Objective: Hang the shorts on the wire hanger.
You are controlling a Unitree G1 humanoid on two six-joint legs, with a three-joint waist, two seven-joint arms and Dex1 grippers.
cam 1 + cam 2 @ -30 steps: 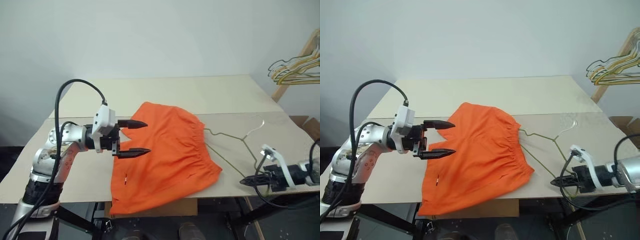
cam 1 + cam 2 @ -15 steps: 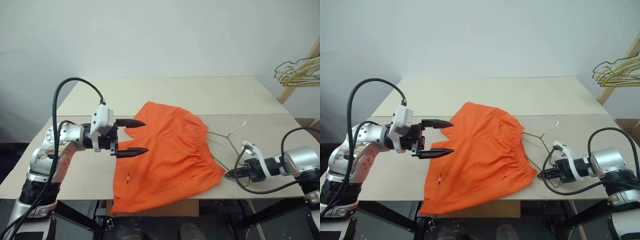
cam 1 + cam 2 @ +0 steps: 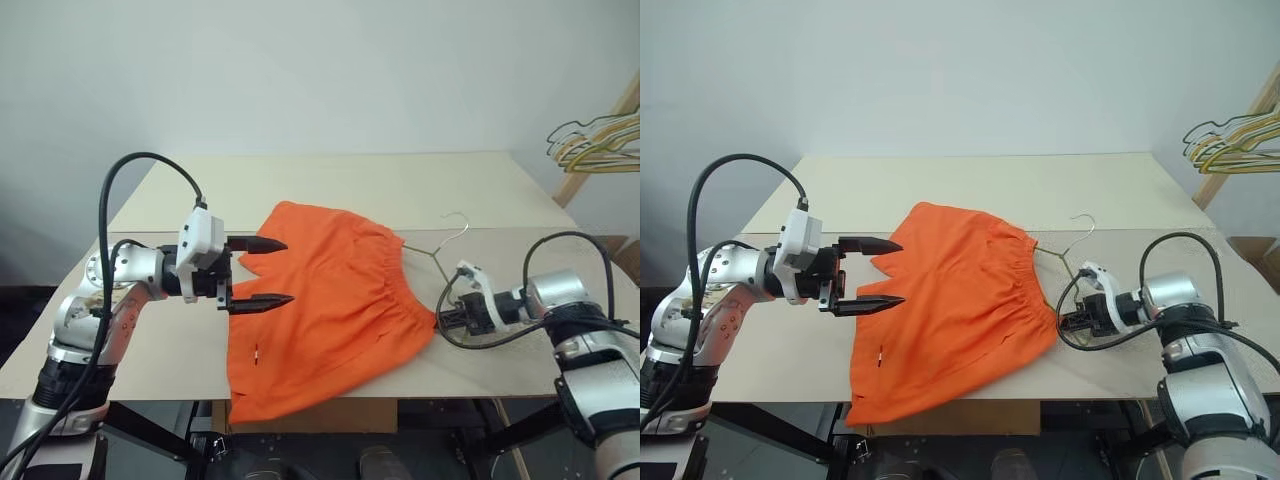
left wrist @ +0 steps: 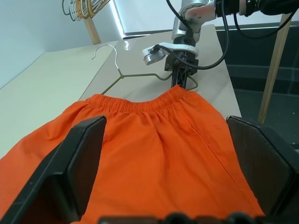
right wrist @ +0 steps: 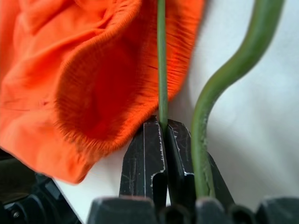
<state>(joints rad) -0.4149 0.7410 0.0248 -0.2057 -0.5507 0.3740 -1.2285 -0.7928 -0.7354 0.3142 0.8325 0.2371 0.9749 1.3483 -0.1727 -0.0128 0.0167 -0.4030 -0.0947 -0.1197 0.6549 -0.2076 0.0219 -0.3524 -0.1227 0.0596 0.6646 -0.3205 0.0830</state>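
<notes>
The orange shorts lie flat on the table, waistband toward the right, hem hanging over the near edge. The wire hanger lies just right of the waistband with its hook pointing away; its left arm meets the waistband and is hidden there. My right gripper is shut on the hanger's thin wire at the waistband's near corner. Over the shorts' left part hovers my left gripper, open, nothing between its fingers.
A bunch of yellow and dark wire hangers hangs on a wooden rack at the far right. The beige table stretches bare behind the shorts. Its near edge runs well nearer to me than both grippers.
My right gripper has travelled left and forward, dragging the hanger with it up to the shorts' waistband. The left gripper has stayed put and open.
</notes>
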